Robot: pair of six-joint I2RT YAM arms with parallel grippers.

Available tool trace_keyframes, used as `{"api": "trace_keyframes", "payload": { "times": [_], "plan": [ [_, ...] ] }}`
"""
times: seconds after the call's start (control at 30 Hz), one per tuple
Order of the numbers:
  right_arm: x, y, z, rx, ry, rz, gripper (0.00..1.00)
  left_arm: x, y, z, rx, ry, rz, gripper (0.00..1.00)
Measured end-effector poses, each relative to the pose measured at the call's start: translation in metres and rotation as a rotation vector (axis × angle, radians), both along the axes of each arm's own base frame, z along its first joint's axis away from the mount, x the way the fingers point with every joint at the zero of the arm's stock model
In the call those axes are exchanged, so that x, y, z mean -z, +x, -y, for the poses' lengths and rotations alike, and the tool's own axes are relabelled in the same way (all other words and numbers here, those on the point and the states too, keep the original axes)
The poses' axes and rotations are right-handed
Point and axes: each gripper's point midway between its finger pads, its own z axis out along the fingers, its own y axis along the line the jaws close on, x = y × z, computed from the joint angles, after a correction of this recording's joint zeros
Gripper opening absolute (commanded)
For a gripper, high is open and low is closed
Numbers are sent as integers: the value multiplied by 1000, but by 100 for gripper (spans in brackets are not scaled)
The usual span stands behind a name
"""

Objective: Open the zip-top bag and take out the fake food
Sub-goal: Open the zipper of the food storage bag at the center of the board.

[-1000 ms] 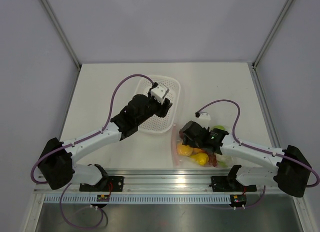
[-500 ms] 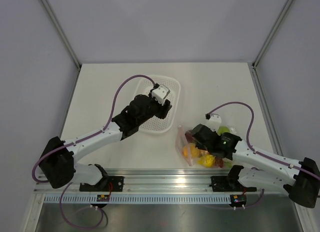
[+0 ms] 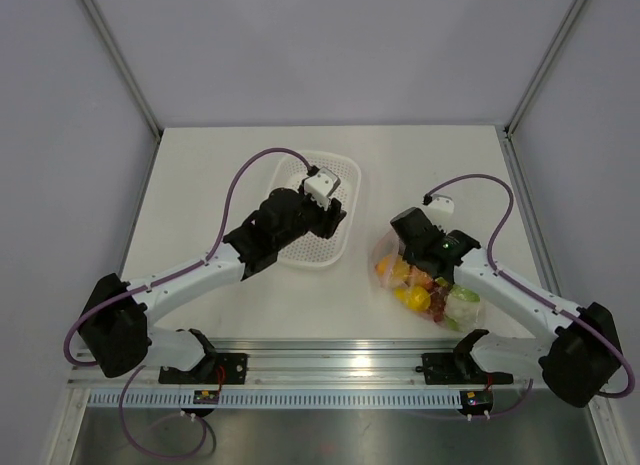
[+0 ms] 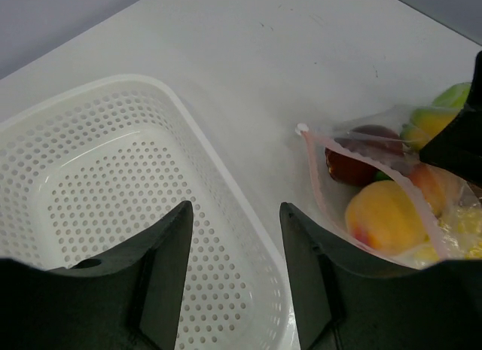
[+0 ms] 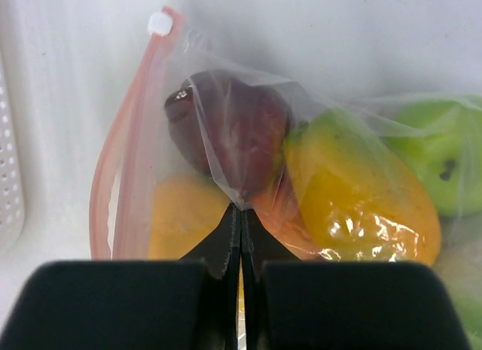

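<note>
table (image 3: 200, 185): bears the basket and the zip-top bag.
basket (image 3: 318, 250): left of the zip-top bag, close but apart, farther back.
zip-top bag (image 3: 420, 290): right of the basket, nearer the front edge, zip strip (image 4: 361, 169) facing the basket.
fake food (image 5: 354, 184): inside the zip-top bag.
left gripper (image 4: 235, 214): above the basket's right side.
right gripper (image 5: 241, 214): on top of the zip-top bag.

The zip-top bag (image 5: 188, 71) is crinkly plastic (food (image 5: 354, 192) glossy).

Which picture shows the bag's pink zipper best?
The right wrist view: the pink zip strip of the zip-top bag runs down the left side, close up. The left wrist view shows it smaller; the top view, too tiny to tell.
</note>
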Motion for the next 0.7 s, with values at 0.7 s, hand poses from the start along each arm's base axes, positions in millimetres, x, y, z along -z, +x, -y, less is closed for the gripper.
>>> {"api": "trace_keyframes", "payload": {
  "times": [0.7],
  "plan": [
    [-25, -2, 1, -122, 189, 189, 0, 67, -28, 39, 212, -59, -171, 50]
  ]
}}
